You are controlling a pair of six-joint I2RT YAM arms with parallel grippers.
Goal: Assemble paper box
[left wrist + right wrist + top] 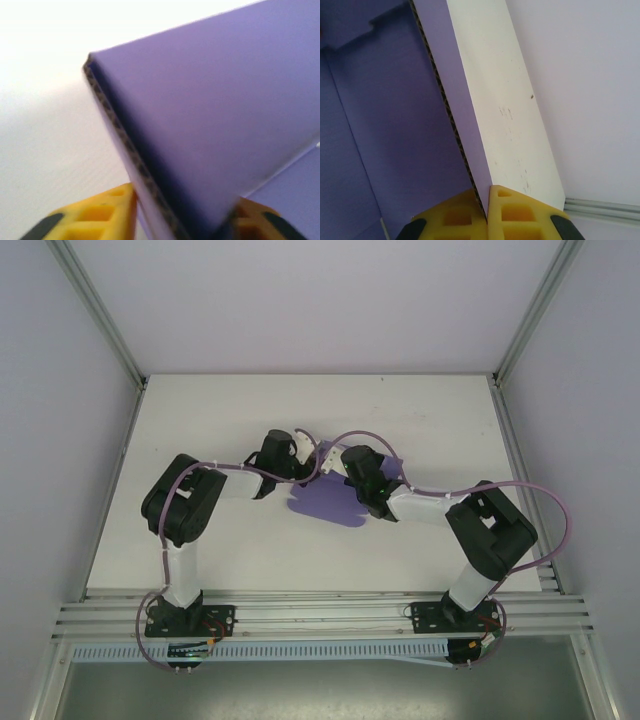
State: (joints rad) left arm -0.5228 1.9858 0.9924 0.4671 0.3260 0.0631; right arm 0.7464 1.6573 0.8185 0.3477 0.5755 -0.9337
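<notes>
Paper box [330,505] clamped by right pincer, left pincer [182,210] closing on its edge, forearms converging

A white bench [420,420] fills the middle of the top view, lightly scuffed. Plain pale walls close it in at the back [320,300], left [50,440] and right [600,440]. Aluminium posts [95,305] slant in from both upper corners. Grooved aluminium rails [320,615] and a white slotted duct [330,650] cross the lower frame, with grey-green floor [320,690] below. The light is soft and even.
</notes>
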